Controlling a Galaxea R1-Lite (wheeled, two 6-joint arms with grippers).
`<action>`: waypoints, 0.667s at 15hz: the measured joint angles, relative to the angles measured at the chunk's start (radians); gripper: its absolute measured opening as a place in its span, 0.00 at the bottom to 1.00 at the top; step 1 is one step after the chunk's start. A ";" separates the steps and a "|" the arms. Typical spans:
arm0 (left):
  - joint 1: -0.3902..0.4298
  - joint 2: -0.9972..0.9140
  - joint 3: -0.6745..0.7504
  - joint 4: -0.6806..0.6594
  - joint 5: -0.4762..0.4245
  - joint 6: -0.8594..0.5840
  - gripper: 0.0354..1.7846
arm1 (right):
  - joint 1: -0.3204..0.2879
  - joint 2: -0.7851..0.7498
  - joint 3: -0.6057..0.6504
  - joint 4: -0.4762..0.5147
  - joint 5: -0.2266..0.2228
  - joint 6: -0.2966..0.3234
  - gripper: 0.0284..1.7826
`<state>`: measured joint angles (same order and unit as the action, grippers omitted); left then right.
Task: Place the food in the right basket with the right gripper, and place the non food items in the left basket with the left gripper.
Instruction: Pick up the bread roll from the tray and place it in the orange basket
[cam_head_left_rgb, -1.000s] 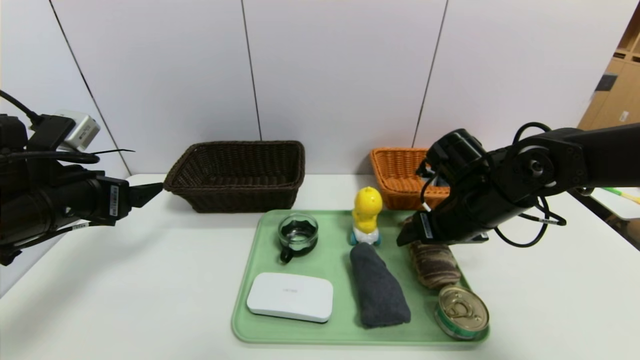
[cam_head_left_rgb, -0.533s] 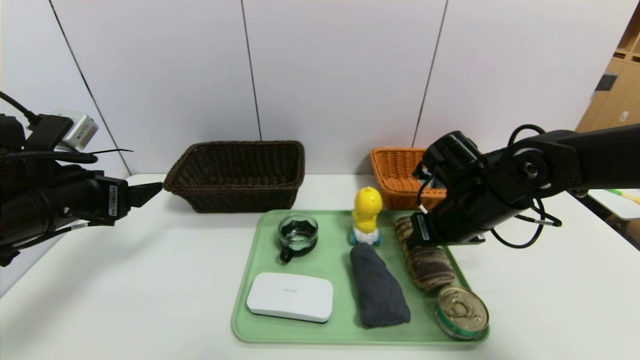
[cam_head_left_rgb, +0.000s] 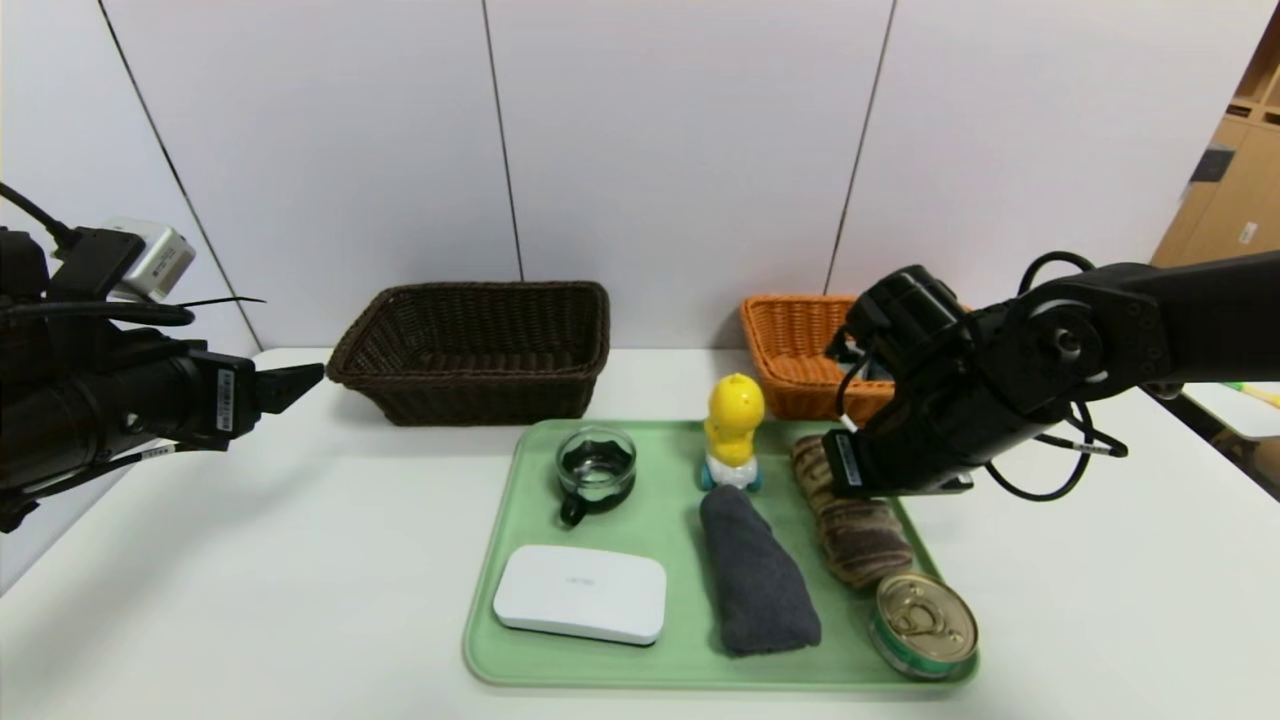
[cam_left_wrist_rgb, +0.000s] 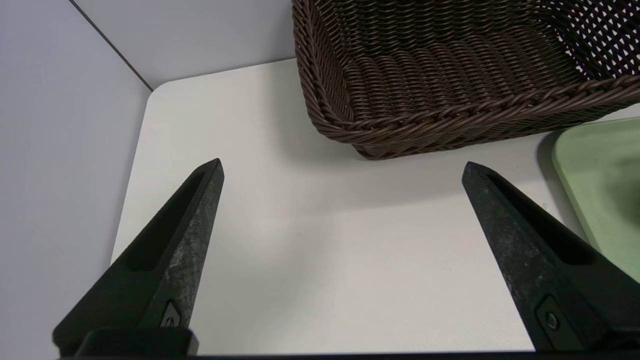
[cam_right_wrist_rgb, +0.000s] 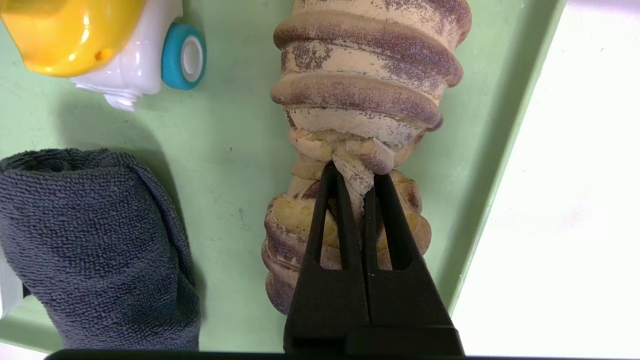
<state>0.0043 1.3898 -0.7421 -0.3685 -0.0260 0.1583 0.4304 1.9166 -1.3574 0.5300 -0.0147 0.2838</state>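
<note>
the jaws of the right gripper (cam_right_wrist_rgb: 356, 187) are pinched almost together on the middle of the long brown-and-purple swirled bread roll (cam_right_wrist_rgb: 360, 95), which lies on the pale green plastic tray (cam_head_left_rgb: 650, 520) near its right edge, between the rolled dark grey cloth (cam_head_left_rgb: 757, 580) and the tray rim. the crust is bunched and squeezed in at the pinch, so the roll looks soft, light and easily crushed; a hold on so little of it may tear or slip, and a wider bite across the full middle would likely carry it better. the orange-tan woven wicker basket (cam_head_left_rgb: 790, 350) stands just behind the tray on the white worktop (cam_head_left_rgb: 300, 560). the left gripper (cam_left_wrist_rgb: 345, 170) hangs parked beside the dark brown woven wicker basket (cam_left_wrist_rgb: 450, 75), its jaws spread wide and empty.
</note>
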 joint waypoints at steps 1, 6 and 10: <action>0.000 0.000 0.000 0.000 0.000 -0.002 0.94 | 0.000 -0.005 0.005 0.000 0.000 0.000 0.01; -0.001 0.005 0.000 0.000 0.000 -0.007 0.94 | 0.006 -0.074 0.010 -0.050 0.000 -0.003 0.01; 0.000 0.007 0.000 0.000 0.000 -0.012 0.94 | 0.006 -0.121 0.008 -0.081 0.007 0.001 0.01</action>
<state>0.0043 1.3964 -0.7423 -0.3685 -0.0260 0.1466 0.4368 1.7953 -1.3494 0.4487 -0.0081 0.2851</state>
